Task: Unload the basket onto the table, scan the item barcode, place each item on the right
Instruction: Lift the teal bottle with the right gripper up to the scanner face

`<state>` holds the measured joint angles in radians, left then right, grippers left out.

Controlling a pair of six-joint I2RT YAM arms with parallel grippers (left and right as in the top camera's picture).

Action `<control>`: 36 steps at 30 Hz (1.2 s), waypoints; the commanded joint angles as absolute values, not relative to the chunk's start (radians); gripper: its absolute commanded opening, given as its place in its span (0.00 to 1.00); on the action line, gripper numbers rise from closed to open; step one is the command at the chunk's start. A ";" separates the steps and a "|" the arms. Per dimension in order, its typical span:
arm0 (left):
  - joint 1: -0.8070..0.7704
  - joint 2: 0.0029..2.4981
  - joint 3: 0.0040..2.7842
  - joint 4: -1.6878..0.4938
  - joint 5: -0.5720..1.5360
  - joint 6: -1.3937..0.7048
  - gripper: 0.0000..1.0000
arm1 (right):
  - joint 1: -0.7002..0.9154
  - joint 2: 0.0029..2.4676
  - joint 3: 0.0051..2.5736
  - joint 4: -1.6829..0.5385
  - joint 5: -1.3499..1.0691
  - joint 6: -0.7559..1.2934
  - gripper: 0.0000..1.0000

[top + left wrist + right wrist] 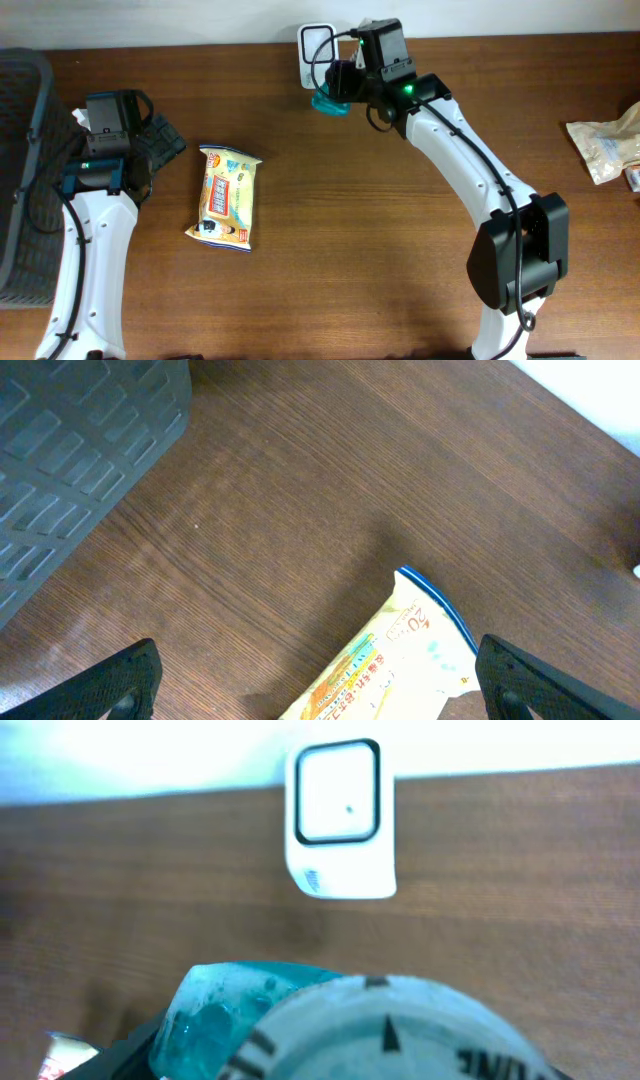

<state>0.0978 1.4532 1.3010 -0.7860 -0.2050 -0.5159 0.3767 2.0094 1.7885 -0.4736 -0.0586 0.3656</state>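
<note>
My right gripper [338, 88] is at the table's far edge, shut on the item, a teal translucent container [327, 102] with a round white lid. In the right wrist view the container [225, 1015] and its lid [400, 1030] fill the bottom of the frame and hide the fingers. The white barcode scanner [340, 820] lies just beyond it on the table, and the overhead view also shows the scanner [315, 45]. No barcode on the item shows. My left gripper [320, 675] is open at the left, above the upper end of a yellow snack packet [400, 660].
The snack packet [227, 196] lies flat left of centre. A dark mesh basket [20, 170] stands at the left edge, close to my left arm, and its wall [80, 450] fills the left wrist view's corner. Beige packets [605, 145] lie at the right edge.
</note>
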 commanded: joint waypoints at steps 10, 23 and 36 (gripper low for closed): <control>0.101 1.465 1.308 -0.788 -0.198 -0.503 0.99 | 0.381 2.117 1.967 -0.482 -0.091 0.374 0.63; 0.101 1.465 1.308 -0.788 -0.198 -0.503 0.99 | 0.358 2.331 2.275 -0.641 -0.113 0.405 0.61; 0.101 1.465 1.308 -0.788 -0.198 -0.503 0.99 | 0.274 2.420 2.281 -0.426 -0.334 0.867 0.59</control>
